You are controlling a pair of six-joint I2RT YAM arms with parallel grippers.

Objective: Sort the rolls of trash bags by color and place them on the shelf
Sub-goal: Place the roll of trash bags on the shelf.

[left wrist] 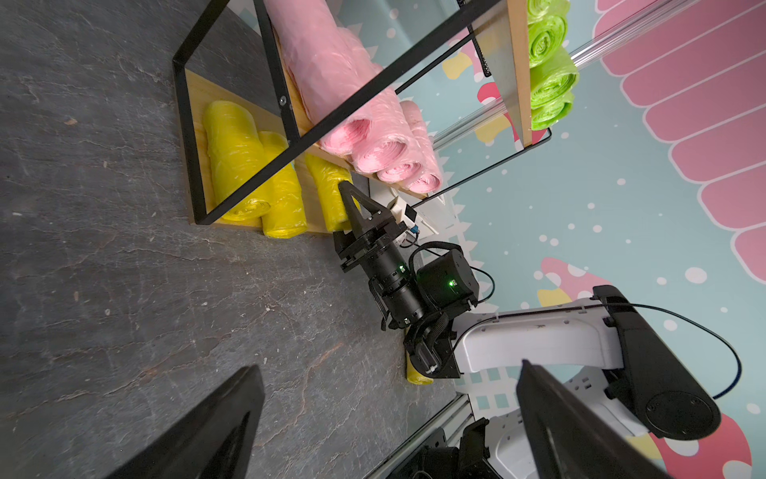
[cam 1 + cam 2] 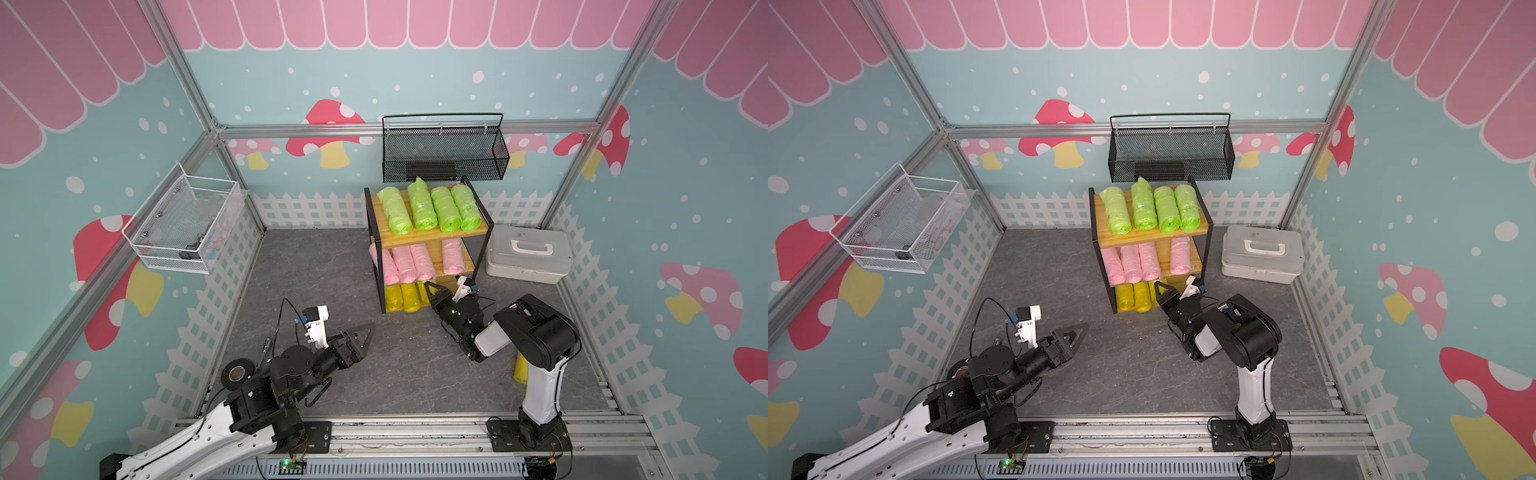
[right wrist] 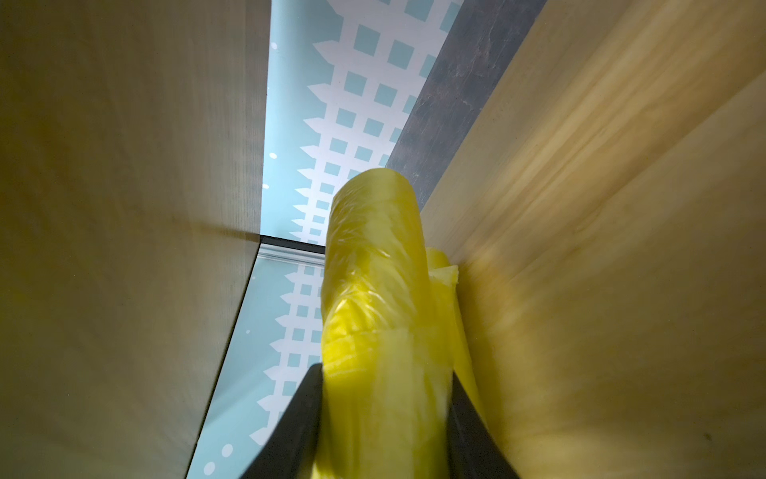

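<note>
The shelf (image 2: pixel 436 237) stands at the back, with several lime green rolls (image 2: pixel 428 208) on its top board and several pale pink rolls (image 2: pixel 409 262) on the middle one. Two yellow rolls (image 2: pixel 401 297) lie on the bottom board. My right gripper (image 2: pixel 430 289) reaches into that bottom tier, shut on a third yellow roll (image 3: pixel 373 265) that lies beside the other two (image 1: pixel 248 166). One more yellow roll (image 2: pixel 520 370) lies on the floor behind the right arm. My left gripper (image 2: pixel 365 332) hangs open over the bare floor, holding nothing.
A black mesh basket (image 2: pixel 444 153) hangs on the back wall above the shelf. A white wire basket (image 2: pixel 187 226) is mounted on the left wall. A white lidded case (image 2: pixel 528 253) sits right of the shelf. A black tape roll (image 2: pixel 237 374) rests by the left arm.
</note>
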